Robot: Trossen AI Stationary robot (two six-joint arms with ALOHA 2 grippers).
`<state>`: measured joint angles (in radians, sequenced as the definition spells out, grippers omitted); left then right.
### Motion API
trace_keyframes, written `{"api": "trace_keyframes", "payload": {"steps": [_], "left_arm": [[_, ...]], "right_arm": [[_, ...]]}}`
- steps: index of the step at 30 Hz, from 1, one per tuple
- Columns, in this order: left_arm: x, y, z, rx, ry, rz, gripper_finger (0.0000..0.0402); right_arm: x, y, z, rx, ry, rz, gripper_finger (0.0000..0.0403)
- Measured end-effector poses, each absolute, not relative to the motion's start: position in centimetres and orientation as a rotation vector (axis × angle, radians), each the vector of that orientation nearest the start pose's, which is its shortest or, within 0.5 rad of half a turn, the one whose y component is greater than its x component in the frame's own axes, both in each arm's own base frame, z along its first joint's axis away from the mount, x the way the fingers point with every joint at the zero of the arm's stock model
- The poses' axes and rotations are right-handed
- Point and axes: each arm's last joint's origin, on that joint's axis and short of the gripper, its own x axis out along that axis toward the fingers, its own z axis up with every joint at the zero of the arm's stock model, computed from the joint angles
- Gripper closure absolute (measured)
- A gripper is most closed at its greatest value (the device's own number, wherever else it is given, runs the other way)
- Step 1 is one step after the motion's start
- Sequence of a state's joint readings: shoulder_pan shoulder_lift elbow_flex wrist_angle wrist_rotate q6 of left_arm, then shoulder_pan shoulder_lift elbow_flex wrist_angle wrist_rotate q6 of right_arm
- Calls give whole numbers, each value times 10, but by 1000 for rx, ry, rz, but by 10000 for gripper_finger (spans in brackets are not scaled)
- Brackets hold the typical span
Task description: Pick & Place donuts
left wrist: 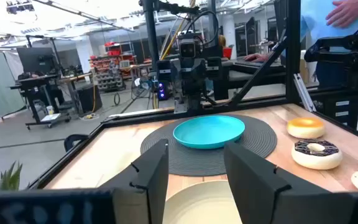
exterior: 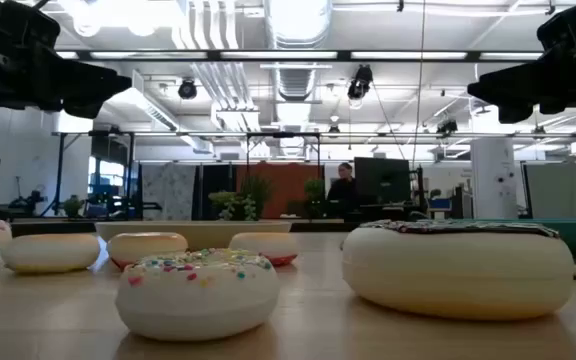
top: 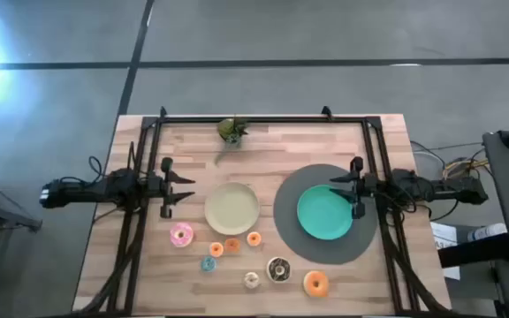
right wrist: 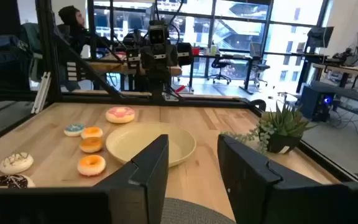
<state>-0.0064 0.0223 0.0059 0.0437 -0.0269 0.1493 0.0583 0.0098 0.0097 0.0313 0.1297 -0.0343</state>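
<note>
Several toy donuts lie flat on the near part of the table: a pink one (top: 181, 235), a chocolate one (top: 278, 269), a bigger orange one (top: 315, 283), three mini orange ones (top: 231, 245) (top: 254, 238), a blue one (top: 208, 264) and a cream one (top: 251, 280). A beige plate (top: 232, 208) sits at the middle; a teal plate (top: 324, 213) lies on a grey round mat (top: 294, 231). My left gripper (top: 184, 189) hovers open left of the beige plate. My right gripper (top: 336, 194) hovers open over the teal plate's far side.
A small potted plant (top: 231, 131) stands at the table's far edge. A dark frame (top: 263, 117) runs along the far edge and both sides. People show in the room beyond the table.
</note>
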Motion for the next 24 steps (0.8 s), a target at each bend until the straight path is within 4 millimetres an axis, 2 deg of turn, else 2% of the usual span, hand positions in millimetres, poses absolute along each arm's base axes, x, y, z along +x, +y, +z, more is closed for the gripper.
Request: {"api": "trace_keyframes", "payload": {"steps": [16,24], "left_arm": [[99,0,168,149,-26,23,271],[99,0,168,149,-26,22,271]], "right_arm": [[97,2,169,-32,-29,-71,280],[97,2,169,-33,-29,-72,272]]}}
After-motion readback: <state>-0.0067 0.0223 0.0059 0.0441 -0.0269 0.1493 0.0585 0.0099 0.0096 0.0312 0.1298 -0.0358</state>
